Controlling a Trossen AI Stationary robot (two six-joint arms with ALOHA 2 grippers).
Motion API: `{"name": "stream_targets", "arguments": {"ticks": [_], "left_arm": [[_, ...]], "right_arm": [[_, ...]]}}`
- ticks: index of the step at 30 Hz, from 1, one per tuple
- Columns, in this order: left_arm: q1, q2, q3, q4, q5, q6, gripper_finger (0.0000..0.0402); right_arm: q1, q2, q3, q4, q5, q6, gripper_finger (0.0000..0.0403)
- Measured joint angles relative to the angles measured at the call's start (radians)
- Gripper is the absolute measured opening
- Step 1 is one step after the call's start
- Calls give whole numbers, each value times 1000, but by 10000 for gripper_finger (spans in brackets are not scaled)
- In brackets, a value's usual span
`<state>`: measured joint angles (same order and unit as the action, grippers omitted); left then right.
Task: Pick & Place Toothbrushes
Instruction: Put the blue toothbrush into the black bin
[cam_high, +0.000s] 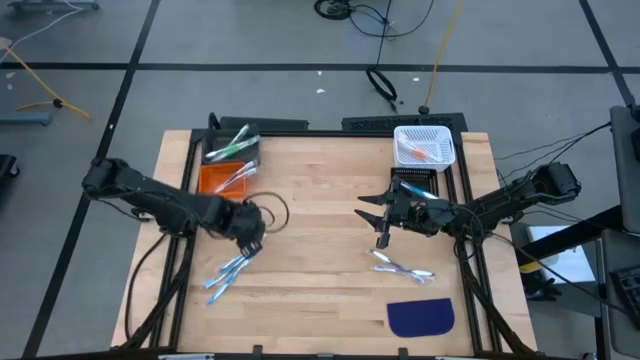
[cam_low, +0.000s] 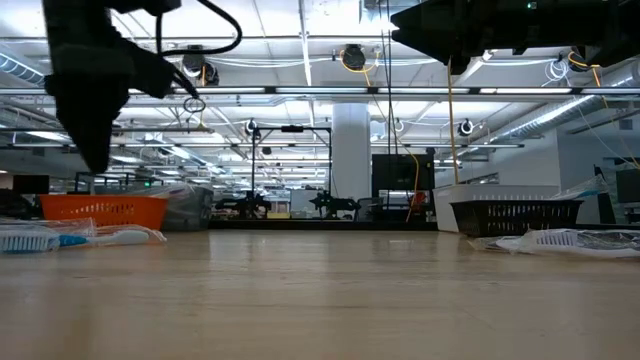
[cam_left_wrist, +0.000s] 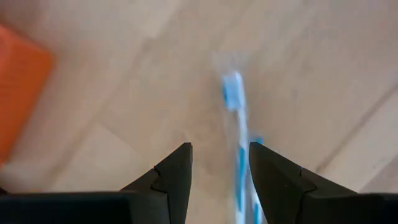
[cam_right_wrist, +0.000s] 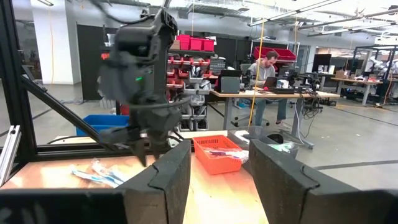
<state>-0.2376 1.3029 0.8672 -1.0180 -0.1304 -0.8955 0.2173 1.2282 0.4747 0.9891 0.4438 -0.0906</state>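
left claw (cam_left_wrist: 219, 177) open, brush (cam_left_wrist: 239, 149) right under it | right claw (cam_right_wrist: 219, 180) open too, hovering | brush looks light, stiff, slick; I'd pinch mid-handle

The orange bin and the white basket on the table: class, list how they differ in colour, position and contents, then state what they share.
Colour: the orange bin is solid orange; the white basket is pale and slotted.
Position: the orange bin sits at the far left of the table, near the left arm; the white basket sits far right, behind the right arm.
Contents: the orange bin holds white-and-purple toothbrushes; the white basket holds orange-accented ones.
Both are rectangular, open-topped containers.
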Motion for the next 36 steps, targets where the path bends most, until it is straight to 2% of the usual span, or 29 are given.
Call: {"name": "stream_targets", "arguments": {"ticks": [6,12,23,36], "left_arm": [[-123,99,0,3,0,-155,161],[-179,175,0,51,30,-223,161],[-183,216,0,136,28,-217,161],[-183,217,0,134,25,-215,160]], "right_arm": [[0,0,0,0,0,0,157],[0,0,0,0,0,0,157],[0,0,0,0,0,0,157],[0,0,0,-1,0,0,157]]}}
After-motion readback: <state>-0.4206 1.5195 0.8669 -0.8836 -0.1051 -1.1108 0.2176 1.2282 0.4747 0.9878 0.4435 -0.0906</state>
